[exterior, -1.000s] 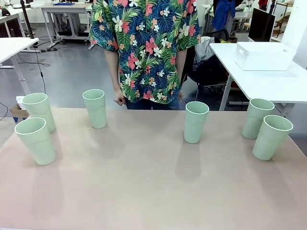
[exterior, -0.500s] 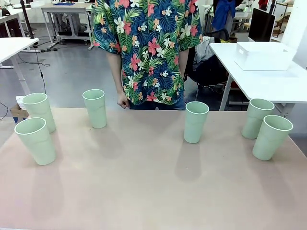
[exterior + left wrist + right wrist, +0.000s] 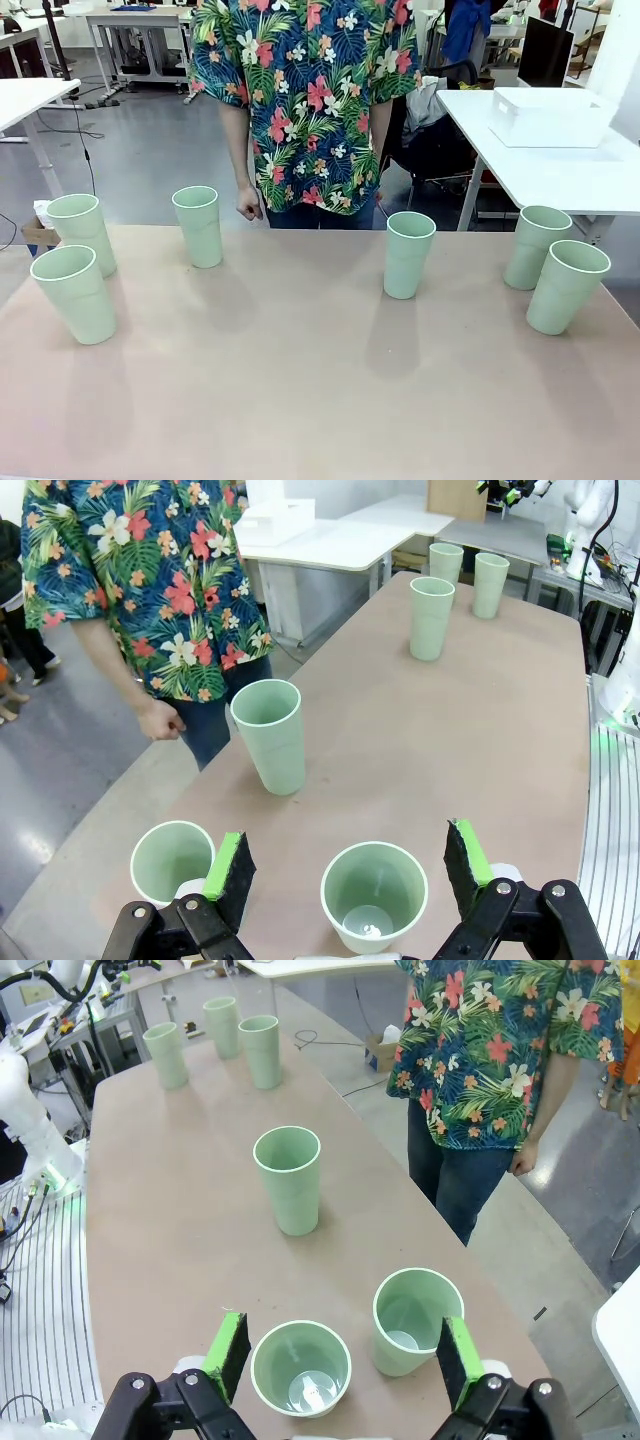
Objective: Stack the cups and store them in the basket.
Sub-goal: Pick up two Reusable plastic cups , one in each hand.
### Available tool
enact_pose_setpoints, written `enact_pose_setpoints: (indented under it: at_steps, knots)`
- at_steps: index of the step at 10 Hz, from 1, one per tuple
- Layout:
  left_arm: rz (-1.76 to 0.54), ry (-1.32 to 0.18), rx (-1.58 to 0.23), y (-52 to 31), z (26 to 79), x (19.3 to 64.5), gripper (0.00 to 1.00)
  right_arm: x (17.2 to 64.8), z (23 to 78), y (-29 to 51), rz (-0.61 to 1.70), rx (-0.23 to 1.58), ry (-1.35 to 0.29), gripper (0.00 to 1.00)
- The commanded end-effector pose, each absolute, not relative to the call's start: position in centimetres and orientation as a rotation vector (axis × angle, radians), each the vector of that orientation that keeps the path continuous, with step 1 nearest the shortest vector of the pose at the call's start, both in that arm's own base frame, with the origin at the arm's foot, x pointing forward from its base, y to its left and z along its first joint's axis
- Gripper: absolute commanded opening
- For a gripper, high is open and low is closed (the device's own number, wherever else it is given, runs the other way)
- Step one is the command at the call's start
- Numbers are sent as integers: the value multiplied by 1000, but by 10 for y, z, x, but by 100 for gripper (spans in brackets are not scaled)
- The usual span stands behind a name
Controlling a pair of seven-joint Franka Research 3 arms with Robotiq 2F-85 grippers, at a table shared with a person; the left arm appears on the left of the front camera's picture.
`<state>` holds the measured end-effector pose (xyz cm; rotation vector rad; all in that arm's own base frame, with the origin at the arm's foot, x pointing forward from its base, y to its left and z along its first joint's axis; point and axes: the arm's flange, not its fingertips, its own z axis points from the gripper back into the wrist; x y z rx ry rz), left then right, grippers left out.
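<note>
Several pale green cups stand upright and apart on the table: two at the left (image 3: pixel 74 293) (image 3: pixel 82 232), one mid-left (image 3: pixel 199 226), one right of centre (image 3: pixel 409 254), two at the right (image 3: pixel 536 246) (image 3: pixel 567 285). The white basket (image 3: pixel 550 117) sits on a separate white table at the back right. My left gripper (image 3: pixel 348 865) is open and hovers above a cup (image 3: pixel 374 895), with another cup (image 3: pixel 172 860) just outside one finger. My right gripper (image 3: pixel 342 1355) is open over two cups (image 3: pixel 300 1368) (image 3: pixel 416 1320).
A person in a floral shirt (image 3: pixel 305 100) stands at the far edge, one hand (image 3: pixel 249 205) hanging by the table rim. The brown table (image 3: pixel 300 400) has bare room across its middle and front. White tables stand beyond on both sides.
The person has swayed slightly and the hanging hand has shifted a little. The cups have not moved.
</note>
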<state>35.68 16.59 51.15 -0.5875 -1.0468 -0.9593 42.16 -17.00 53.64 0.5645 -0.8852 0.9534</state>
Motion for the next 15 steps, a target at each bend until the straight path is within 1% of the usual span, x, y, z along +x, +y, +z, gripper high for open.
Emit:
enact_pose_setpoints:
  at_steps: [1, 4, 5, 6, 7, 9, 12, 15]
  knots:
    - [-972, -1060, -593, 166, 512, 356, 100, 420, 535, -168, 958, 571, -913, 100]
    - [-972, -1060, -593, 166, 512, 356, 100, 420, 535, -168, 958, 571, -913, 100]
    - [-959, -1047, -588, 166, 511, 357, 100, 422, 536, -170, 953, 564, -885, 100]
    - [-977, -1022, -616, 175, 521, 376, 100, 440, 541, -173, 977, 558, -845, 100]
    - [-984, -986, -630, 182, 523, 397, 100, 454, 540, -181, 981, 596, -848, 100]
    - [-999, -941, -646, 200, 524, 435, 100, 467, 525, -210, 1013, 712, -861, 100]
    - [-1063, -926, -711, 232, 513, 475, 100, 477, 482, -246, 1050, 823, -939, 100]
    - [-1100, -1002, -766, 273, 492, 500, 100, 472, 417, -263, 1066, 903, -1008, 100]
